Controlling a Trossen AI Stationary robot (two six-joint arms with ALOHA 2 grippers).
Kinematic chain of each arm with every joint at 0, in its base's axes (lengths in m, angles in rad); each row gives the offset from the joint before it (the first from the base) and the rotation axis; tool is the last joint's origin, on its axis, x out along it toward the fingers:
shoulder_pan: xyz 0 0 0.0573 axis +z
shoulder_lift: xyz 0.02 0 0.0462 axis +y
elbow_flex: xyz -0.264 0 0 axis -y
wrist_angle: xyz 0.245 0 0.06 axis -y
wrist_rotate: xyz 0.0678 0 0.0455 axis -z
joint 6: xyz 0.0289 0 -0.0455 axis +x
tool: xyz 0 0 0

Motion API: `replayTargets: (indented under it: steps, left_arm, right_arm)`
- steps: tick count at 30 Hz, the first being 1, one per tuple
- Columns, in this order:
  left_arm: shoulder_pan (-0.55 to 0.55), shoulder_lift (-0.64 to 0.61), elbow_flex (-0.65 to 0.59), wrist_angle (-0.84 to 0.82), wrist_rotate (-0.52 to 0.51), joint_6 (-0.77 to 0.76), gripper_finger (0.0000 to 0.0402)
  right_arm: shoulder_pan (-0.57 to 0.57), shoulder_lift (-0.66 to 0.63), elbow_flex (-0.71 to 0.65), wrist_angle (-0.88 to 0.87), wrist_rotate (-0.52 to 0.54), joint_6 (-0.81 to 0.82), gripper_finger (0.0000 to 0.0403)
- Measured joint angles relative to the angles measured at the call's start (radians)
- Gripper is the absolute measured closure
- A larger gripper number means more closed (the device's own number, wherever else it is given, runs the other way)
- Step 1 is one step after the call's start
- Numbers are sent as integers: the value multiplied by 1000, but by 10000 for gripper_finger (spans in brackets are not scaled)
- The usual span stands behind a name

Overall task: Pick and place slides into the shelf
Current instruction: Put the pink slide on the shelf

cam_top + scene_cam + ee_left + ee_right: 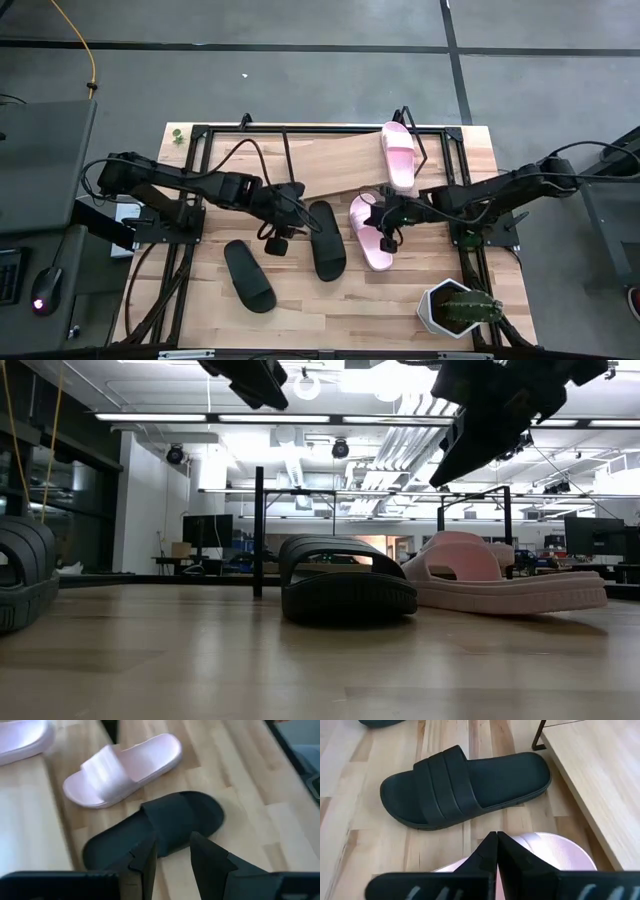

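The shelf (330, 160), a light wooden board in a thin black wire frame, stands at the table's far side. One pink slide (398, 155) lies on its right end. The second pink slide (371, 232) and a black slide (326, 238) lie side by side on the table in front of the shelf. The other black slide (249, 275) lies nearer and to the left. My left gripper (172, 855) is open and hovers above the black slide (170, 825). My right gripper (496, 850) is shut and empty, above the pink slide (555, 850). In the low view both grippers (250, 380) (490, 430) hang well above the slides.
A white pot with a green plant (455, 310) stands at the table's near right corner. The big black table frame (190, 240) runs along the left and right sides. A small green object (177, 135) lies at the far left corner. The shelf board is bare left of the pink slide.
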Motion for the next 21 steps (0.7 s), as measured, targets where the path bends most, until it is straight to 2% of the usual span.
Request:
replayTargets:
  steps: [8, 13, 18, 21]
  left_arm:
    - [-2, 0, 0, -16, -24, -2, 300]
    - [-1, 0, 0, -22, -25, -2, 300]
    - [-1, 0, 0, -21, -25, -2, 300]
    - [-1, 0, 0, -21, -25, -2, 300]
  right_arm:
    - [124, 0, 0, -1, 130, -32, 402]
    - [200, 9, 0, -21, 237, 10, 402]
    - [270, 104, 0, -46, 296, 104, 402]
    - [291, 193, 0, -38, 312, 100, 402]
